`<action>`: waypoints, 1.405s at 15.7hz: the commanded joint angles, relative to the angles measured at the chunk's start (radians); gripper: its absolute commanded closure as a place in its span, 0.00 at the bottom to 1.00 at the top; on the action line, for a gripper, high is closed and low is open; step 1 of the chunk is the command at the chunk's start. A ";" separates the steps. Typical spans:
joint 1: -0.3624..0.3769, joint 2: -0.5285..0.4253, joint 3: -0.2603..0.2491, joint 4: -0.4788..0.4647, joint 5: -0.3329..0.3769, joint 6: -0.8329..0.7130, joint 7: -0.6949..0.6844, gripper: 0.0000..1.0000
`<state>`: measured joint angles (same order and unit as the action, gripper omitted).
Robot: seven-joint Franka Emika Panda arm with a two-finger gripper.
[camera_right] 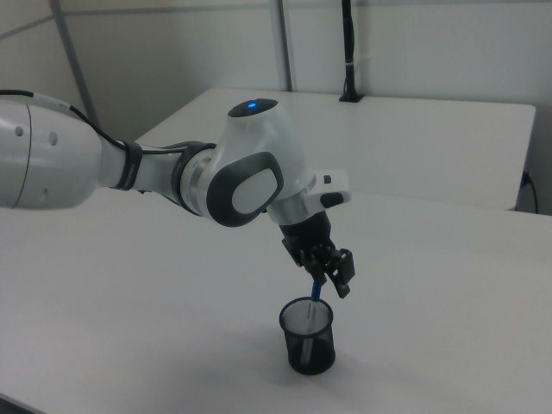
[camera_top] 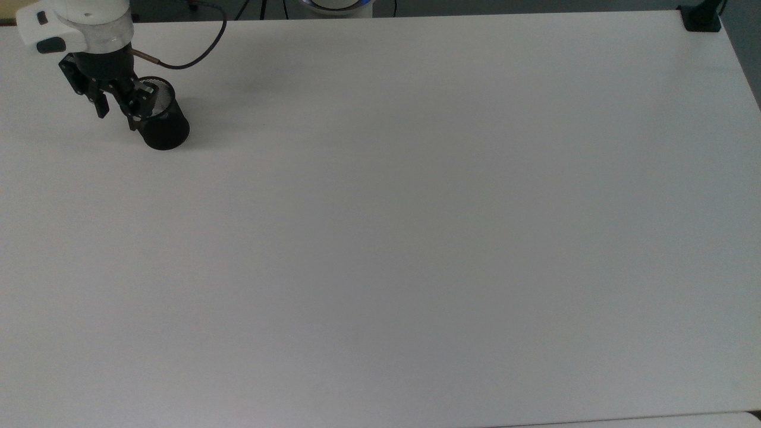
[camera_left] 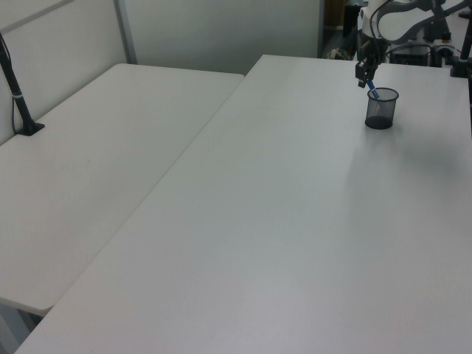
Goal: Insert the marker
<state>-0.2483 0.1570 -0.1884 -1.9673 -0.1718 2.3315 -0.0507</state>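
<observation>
One broad white worktop (camera_top: pixel 416 238) lies bare across its near and middle stretch in the top view, and everything of note sits at the far-left corner in that same view. In the left view the same worktop (camera_left: pixel 280 221) runs away from the camera, with a second white table (camera_left: pixel 96 140) beside it on the left view's left.

At that far corner stands a black mesh cup (camera_top: pixel 162 126), upright on the worktop; it shows too in the left view (camera_left: pixel 381 109) and the right view (camera_right: pixel 308 337). The marker (camera_right: pixel 317 290) stands in the cup, tilted, its blue upper end rising above the rim; in the left view that blue end (camera_left: pixel 372 92) leans toward the left view's left, up toward the arm.

Just above the cup's rim hangs the pincer (camera_top: pixel 116 110), seen also in the right view (camera_right: pixel 332 274) and the left view (camera_left: pixel 364 74). Its two fingers stand spread apart with a clear gap between them, and they grip nothing. In the right view the marker's top lies just below the fingers; whether it touches them cannot be told.
</observation>
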 commanded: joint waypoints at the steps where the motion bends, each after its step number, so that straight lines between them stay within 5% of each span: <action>1: 0.000 -0.045 -0.003 -0.025 0.012 -0.038 -0.006 0.07; 7: 0.032 -0.071 0.026 0.066 0.017 -0.214 -0.002 0.00; 13: 0.069 -0.086 0.162 0.174 0.018 -0.391 0.141 0.00; 17: 0.130 -0.105 0.176 0.269 0.118 -0.581 0.130 0.00; 22: 0.204 -0.168 0.165 0.274 0.146 -0.664 0.127 0.00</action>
<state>-0.0884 0.0323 -0.0047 -1.6878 -0.0502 1.7230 0.0842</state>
